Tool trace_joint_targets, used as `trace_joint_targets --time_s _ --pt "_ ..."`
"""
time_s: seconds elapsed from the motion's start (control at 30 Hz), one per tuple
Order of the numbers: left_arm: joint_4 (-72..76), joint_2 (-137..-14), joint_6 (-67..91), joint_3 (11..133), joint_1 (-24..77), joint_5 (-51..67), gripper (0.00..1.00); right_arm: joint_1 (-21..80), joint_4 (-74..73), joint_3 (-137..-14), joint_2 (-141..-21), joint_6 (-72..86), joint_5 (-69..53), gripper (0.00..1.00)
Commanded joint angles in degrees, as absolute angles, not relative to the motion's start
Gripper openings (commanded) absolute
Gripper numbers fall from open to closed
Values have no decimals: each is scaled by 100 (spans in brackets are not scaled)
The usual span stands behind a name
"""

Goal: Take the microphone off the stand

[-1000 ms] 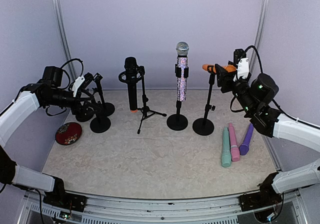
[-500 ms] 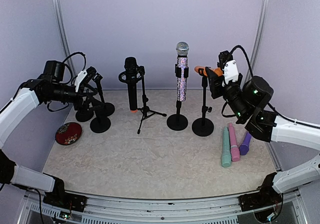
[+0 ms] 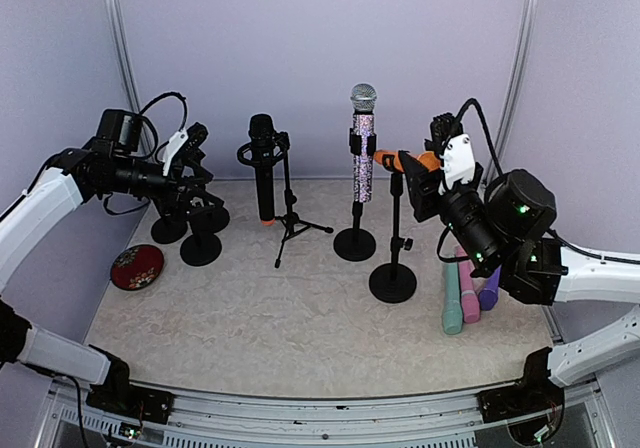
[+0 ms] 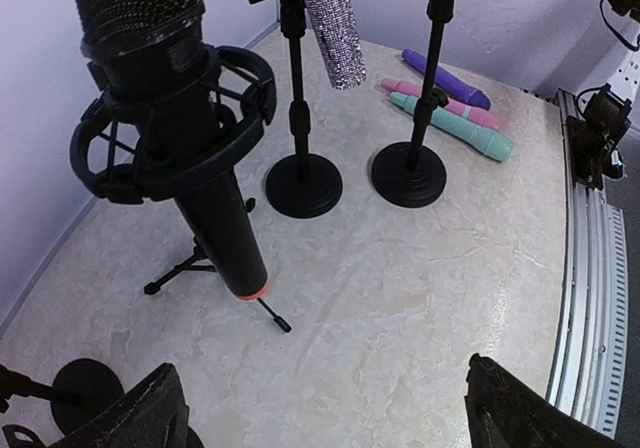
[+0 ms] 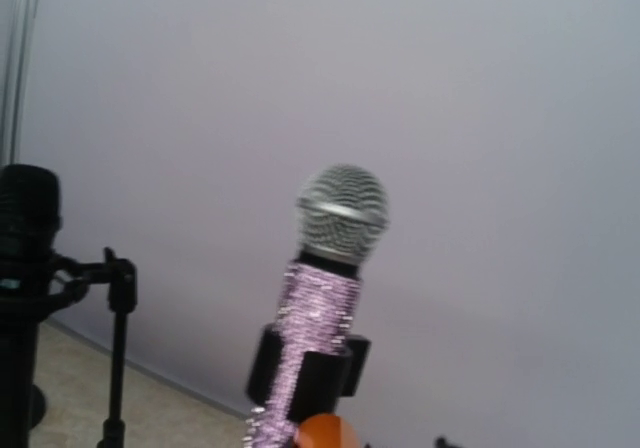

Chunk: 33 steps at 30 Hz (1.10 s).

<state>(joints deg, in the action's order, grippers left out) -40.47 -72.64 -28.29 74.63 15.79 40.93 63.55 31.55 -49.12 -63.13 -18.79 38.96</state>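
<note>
- The right fingers are clamping the orange microphone, which is lying roughly level across the top of its stand.
- That stand's round base is resting on the table, at about 4 o'clock from the base of the glitter microphone's stand in the top view.
- In the right wrist view only a rounded orange end is showing at the bottom edge, with the glitter microphone rising just behind it, blurred.
- The left fingers are spreading wide with nothing between them, hovering above the small black stands at the table's 10 o'clock corner.
- The black microphone is hanging head-up in a ring mount on a tripod, at 9 o'clock from the glitter microphone.
- Three loose microphones are lying side by side on the table at 3 o'clock: teal, pink and purple, partly hidden by the right arm from above.
- A red disc is lying at 8 o'clock from the small stands; its gold pattern is too small to read.
</note>
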Motion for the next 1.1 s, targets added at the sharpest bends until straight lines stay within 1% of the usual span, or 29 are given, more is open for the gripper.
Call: trace_joint_targets --time_s 0.0,0.13,0.27,0.4,0.5,0.73,1.07 --pt "-3999 -7367 -2650 7717 1846 4022 93 6792 3956 -5217 -6144 -2339 4353 0" --pt "-3956 -7448 -2559 7809 2109 3947 93 7097 4241 -5324 -6258 -2655 4591 0" --pt "-3883 -7520 -2417 7861 2304 3937 93 7179 4243 -5429 -6395 -2309 4332 0" --pt "-3718 -7613 -2183 7883 2497 3906 93 7181 4735 -5712 -6987 -2102 4041 0" --pt "-3617 -7673 -2020 7932 2656 3839 93 7196 5305 -6045 -7583 -1905 4004 0" --pt "-3354 -7714 -1741 7881 2815 3768 92 7349 6024 -6846 -8782 -1668 4017 0" --pt "-2701 -8178 -1256 7920 3198 3791 90 7485 6099 -7117 -9323 -1041 3906 0"
